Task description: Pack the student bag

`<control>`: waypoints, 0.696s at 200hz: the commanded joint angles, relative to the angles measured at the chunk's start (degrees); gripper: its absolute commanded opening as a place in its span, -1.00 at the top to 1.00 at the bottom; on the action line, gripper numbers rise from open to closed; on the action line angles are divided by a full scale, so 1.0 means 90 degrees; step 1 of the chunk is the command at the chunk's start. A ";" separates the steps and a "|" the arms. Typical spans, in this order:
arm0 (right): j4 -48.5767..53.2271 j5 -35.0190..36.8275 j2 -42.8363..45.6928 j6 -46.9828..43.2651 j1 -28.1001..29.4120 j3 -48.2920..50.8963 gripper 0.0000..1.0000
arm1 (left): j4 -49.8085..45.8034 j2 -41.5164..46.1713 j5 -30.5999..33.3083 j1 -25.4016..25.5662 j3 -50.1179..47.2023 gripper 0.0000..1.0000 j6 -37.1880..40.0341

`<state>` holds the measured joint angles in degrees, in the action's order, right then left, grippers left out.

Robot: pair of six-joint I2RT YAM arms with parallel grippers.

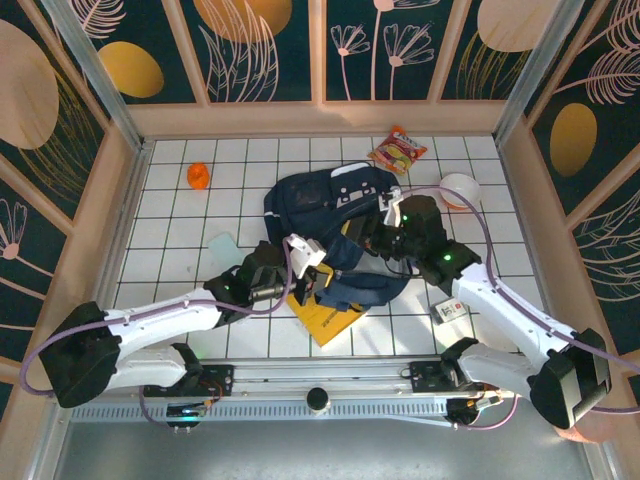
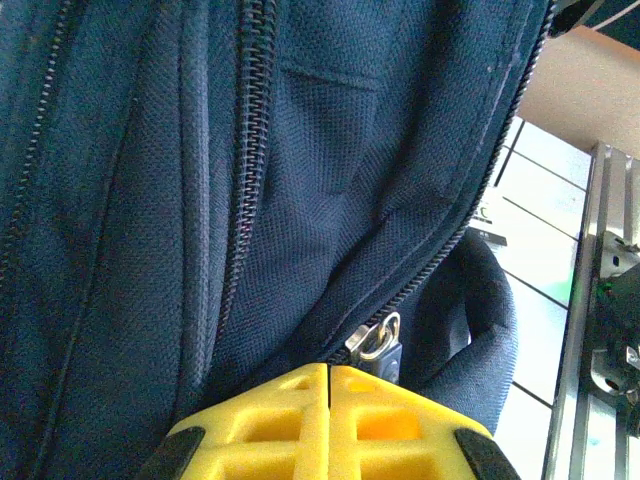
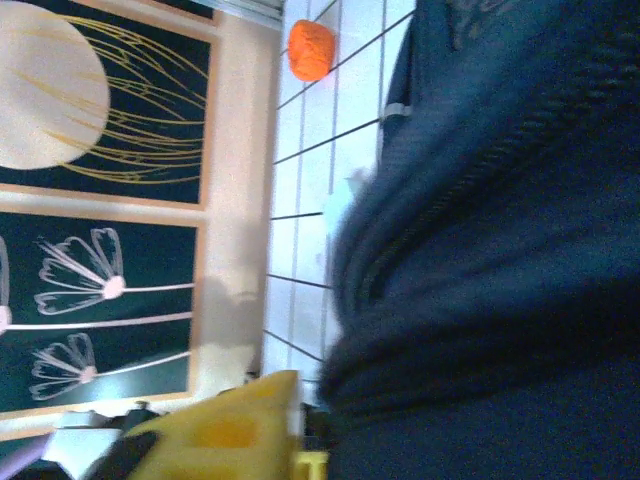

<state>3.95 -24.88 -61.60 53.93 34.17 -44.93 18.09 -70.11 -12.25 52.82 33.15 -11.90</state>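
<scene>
**Desk:** Where is the bag sitting?

**Me:** I have the backpack (image 1: 325,200) crumpled in the middle of the tiled table (image 1: 170,260). One end points at the far wall and the other toward my arms. A yellow envelope (image 1: 328,318) pokes out from under its near edge.

**Desk:** And your left hand?

**Me:** My left gripper (image 1: 312,272) is at the near side of the backpack. On its wrist camera I see the two yellow fingers (image 2: 270,430) pressed together edge to edge, with navy cloth and zip teeth right above them. A metal zip pull (image 2: 378,340) sits at the tip, touching one finger. I cannot tell whether its tab is pinched between them.

**Desk:** The right one?

**Me:** My right gripper (image 1: 372,238) reaches in from the right, against the middle of the backpack. Its camera is blurred. I make out one of its yellow fingers (image 3: 225,432) low in the frame, with dark cloth crowding it. That hand is slightly apart, and I cannot tell whether it has hold of anything.

**Desk:** What else is on the table?

**Me:** There is an orange lump (image 1: 198,176) at the far left, well apart from the backpack. A snack packet (image 1: 398,150) lies by the far wall. A white bowl (image 1: 458,188) sits to the right, near my right arm. A pale card (image 1: 222,244) lies just left of the backpack, and a small white box (image 1: 450,310) sits beside my right forearm.
</scene>
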 commanded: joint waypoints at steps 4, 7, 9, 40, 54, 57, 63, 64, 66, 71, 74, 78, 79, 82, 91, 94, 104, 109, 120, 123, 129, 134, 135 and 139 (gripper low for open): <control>-0.0438 0.0199 0.0100 -0.0041 0.0086 -0.0225 0.92 | 0.0262 0.0016 -0.0038 -0.0048 0.0428 0.62 0.0399; -0.0438 0.0197 0.0091 -0.0085 0.0089 -0.0294 0.93 | 0.0236 0.0050 0.0002 -0.0047 0.0437 0.52 0.0466; -0.0436 0.0189 0.0078 -0.0111 0.0090 -0.0343 0.94 | 0.0212 0.0078 0.0018 -0.0048 0.0438 0.44 0.0517; -0.0447 -0.0214 -0.0143 -0.0483 -0.0115 -0.1007 0.97 | -0.0218 0.0524 0.0596 -0.0039 0.0428 0.03 0.1679; -0.0622 -0.0477 -0.0201 -0.0532 -0.0221 -0.1161 0.98 | -0.0285 0.0602 0.1033 -0.0048 0.0479 -0.15 0.2124; -0.0655 -0.0513 -0.0227 -0.0525 -0.0238 -0.1198 0.98 | -0.0289 0.0592 0.1105 -0.0043 0.0502 -0.18 0.2208; -0.0739 -0.0566 -0.0247 -0.0501 -0.0260 -0.1255 0.98 | -0.0299 0.0557 0.1216 -0.0044 0.0558 -0.22 0.2367; -0.0760 -0.0576 -0.0246 -0.0502 -0.0261 -0.1266 0.98 | -0.0300 0.0545 0.1245 -0.0041 0.0566 -0.23 0.2387; -0.0785 -0.0595 -0.0260 -0.0499 -0.0262 -0.1275 0.98 | -0.0300 0.0524 0.1298 -0.0042 0.0600 -0.24 0.2406; -0.0862 -0.0627 -0.0265 -0.0479 -0.0271 -0.1314 0.98 | -0.0331 0.0443 0.1371 -0.0047 0.0695 -0.28 0.2422; -0.0917 -0.0646 -0.0278 -0.0458 -0.0269 -0.1333 0.99 | -0.0367 0.0388 0.1404 -0.0041 0.0752 -0.29 0.2414; -0.0978 -0.0667 -0.0283 -0.0438 -0.0276 -0.1368 0.98 | -0.0420 0.0299 0.1418 -0.0043 0.0836 -0.32 0.2398; -0.0996 -0.0670 -0.0293 -0.0432 -0.0274 -0.1382 0.99 | -0.0434 0.0275 0.1419 -0.0041 0.0857 -0.33 0.2393; -0.1038 -0.0684 -0.0310 -0.0400 -0.0276 -0.1397 0.99 | -0.0458 0.0212 0.1436 -0.0042 0.0910 -0.36 0.2362; -0.1144 -0.0728 -0.0328 -0.0336 -0.0273 -0.1474 0.99 | -0.0493 0.0002 0.1683 -0.0045 0.1025 -0.45 0.2169; -0.1167 -0.0738 -0.0341 -0.0312 -0.0274 -0.1486 0.99 | -0.0496 -0.0054 0.1838 -0.0048 0.1052 -0.45 0.2064; -0.1247 -0.0791 -0.0334 -0.0263 -0.0273 -0.1560 0.99 | -0.0510 -0.0215 0.2293 -0.0040 0.1053 -0.44 0.1803; -0.1285 -0.0830 -0.0330 -0.0253 -0.0277 -0.1596 0.99 | -0.0554 -0.0262 0.2444 -0.0043 0.1032 -0.44 0.1737; -0.1343 -0.0936 -0.0308 -0.0182 -0.0569 -0.1676 0.99 | -0.0717 -0.0344 0.2806 -0.0041 0.0982 -0.45 0.1590; -0.1356 -0.0970 -0.0297 -0.0155 -0.0626 -0.1694 0.99 | -0.0768 -0.0354 0.2891 -0.0046 0.0958 -0.45 0.1566; -0.1399 -0.1087 -0.0289 -0.0107 -0.0768 -0.1731 1.00 | -0.0852 -0.0338 0.3041 -0.0046 0.0898 -0.45 0.1523; -0.1430 -0.1229 -0.0287 -0.0068 -0.0916 -0.1783 1.00 | -0.0905 -0.0304 0.3146 -0.0042 0.0823 -0.45 0.1481; -0.1432 -0.1254 -0.0291 -0.0066 -0.0945 -0.1794 1.00 | -0.0910 -0.0295 0.3171 -0.0040 0.0806 -0.45 0.1475; -0.1426 -0.1350 -0.0289 -0.0064 -0.1061 -0.1848 1.00 | -0.0939 -0.0255 0.3248 -0.0047 0.0748 -0.46 0.1449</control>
<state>1.63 -28.38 -66.63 51.81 28.82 -54.98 15.40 -71.94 5.19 53.41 42.06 4.03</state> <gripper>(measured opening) 0.080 0.726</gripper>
